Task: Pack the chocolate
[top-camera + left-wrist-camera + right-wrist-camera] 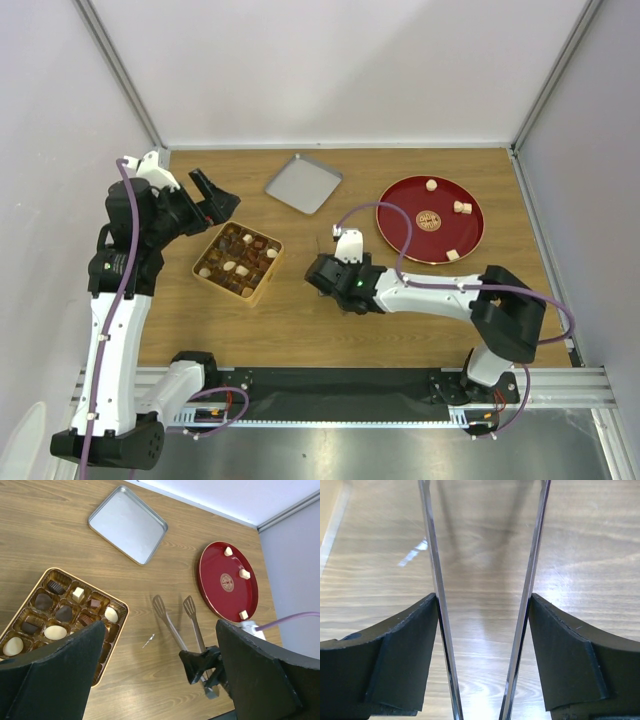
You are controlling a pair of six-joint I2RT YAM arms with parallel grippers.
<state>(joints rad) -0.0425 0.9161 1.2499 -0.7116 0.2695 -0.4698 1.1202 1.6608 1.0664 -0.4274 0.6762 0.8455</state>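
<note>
Three chocolates [244, 573], one red plate [215, 575], one tongs [159, 606]

Top, left wrist share chocolate [229, 266]; right apparently close-up

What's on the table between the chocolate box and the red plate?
Metal tongs, held at their handles by the right gripper, plus a tiny pale sliver; the left wrist view shows both.

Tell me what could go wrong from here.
The tongs are held only by their thin edges between the pads of the right end effector, so they could twist or slip. The three chocolates on the red plate are small and near its rim; a pinch might push them off.
</note>
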